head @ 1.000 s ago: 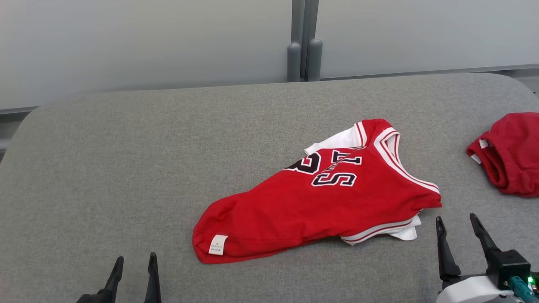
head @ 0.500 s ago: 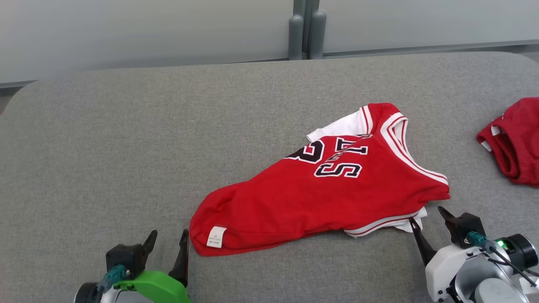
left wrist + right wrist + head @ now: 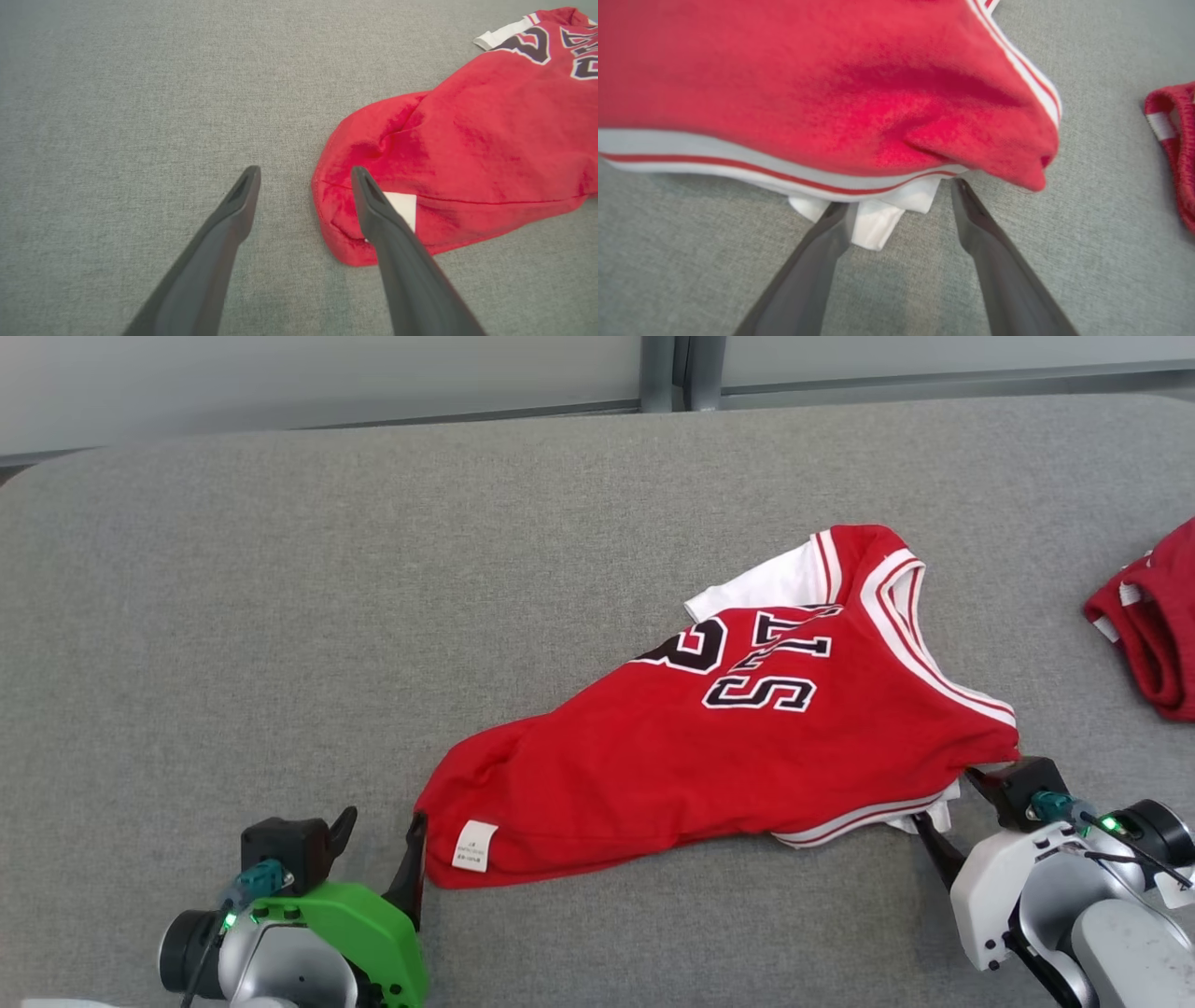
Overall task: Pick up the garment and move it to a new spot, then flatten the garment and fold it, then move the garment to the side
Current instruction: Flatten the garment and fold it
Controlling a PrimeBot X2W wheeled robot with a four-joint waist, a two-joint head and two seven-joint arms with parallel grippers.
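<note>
The red sleeveless jersey with white trim and black letters point(image 3: 719, 756) lies crumpled on the grey fabric-covered table point(image 3: 280, 616), stretched between my two grippers. It is only partly flat.

My left gripper point(image 3: 305, 170) stands wide open. The hem corner with the small white label point(image 3: 404, 207) is at its inner finger, and the outer finger is over bare table. My right gripper point(image 3: 900, 193) is also wide open, and a white folded edge under the striped trim sits between its fingers. Neither one holds anything yet.

I judge this cloth as light, soft and limp. It is not fragile, but it will sag and bunch when lifted, and it may drag on the rough table cover. I think the best holds are these two far ends, the label corner and the trimmed edge. I should pinch all layers together, otherwise one layer can slip out.

One second ago both grippers were well short of the jersey. Now they have come up to its edges. My head has also tilted down, so the picture shifted. The jersey itself seems not moved.
</note>
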